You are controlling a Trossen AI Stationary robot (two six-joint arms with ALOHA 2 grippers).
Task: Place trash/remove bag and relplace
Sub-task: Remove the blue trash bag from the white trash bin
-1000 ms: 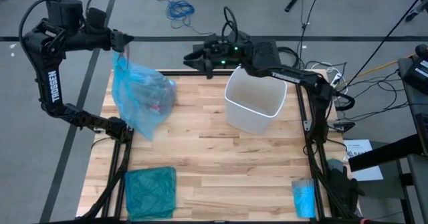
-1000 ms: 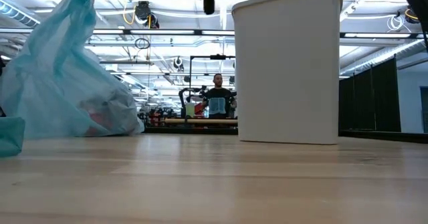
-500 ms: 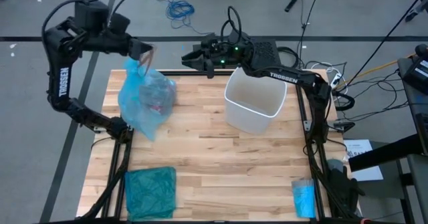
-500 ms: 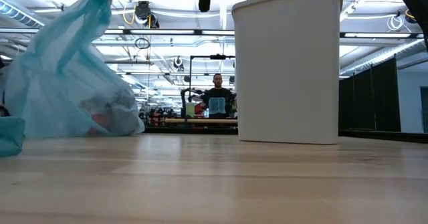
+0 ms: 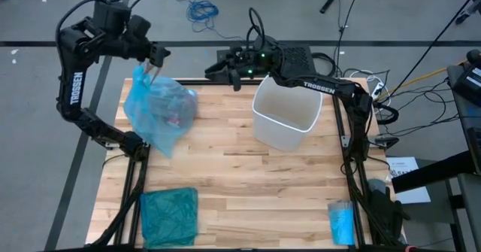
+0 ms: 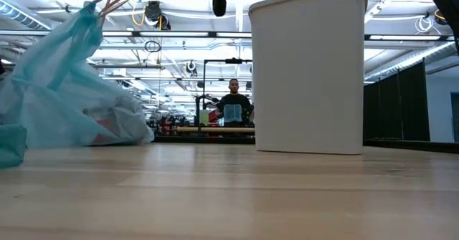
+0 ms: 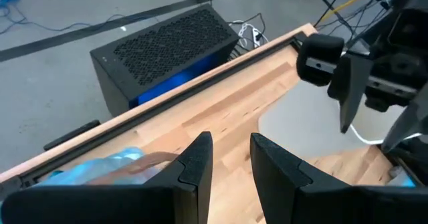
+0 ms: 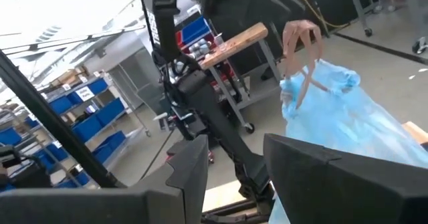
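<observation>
The light-blue bag [image 5: 158,110] sits on its bottom at the table's far left, with the trash inside it showing as a reddish patch [image 6: 107,129]. Its gathered top [image 6: 90,14] rises in a narrow neck. The tan drawstring loops [image 8: 301,40] stand up free above it. My left gripper [image 5: 156,55] hovers just above and to the right of the bag's top. It is open, with bare table showing between its fingers [image 7: 231,160]. My right gripper [image 5: 225,68] hangs open beyond the far edge, left of the white bin [image 5: 284,113].
The white bin [image 6: 308,68] stands upright at the far middle of the table. A folded teal-green bag [image 5: 169,216] lies at the near left and a small blue roll [image 5: 340,223] at the near right. A black box [image 7: 167,47] sits behind the far edge.
My left gripper has swung toward the table's right along the far edge and dipped a little. The bag's top first followed it to the right. It has since sunk back left and lower, and the drawstring loops now stand free. The bag's bottom has stayed in place.
</observation>
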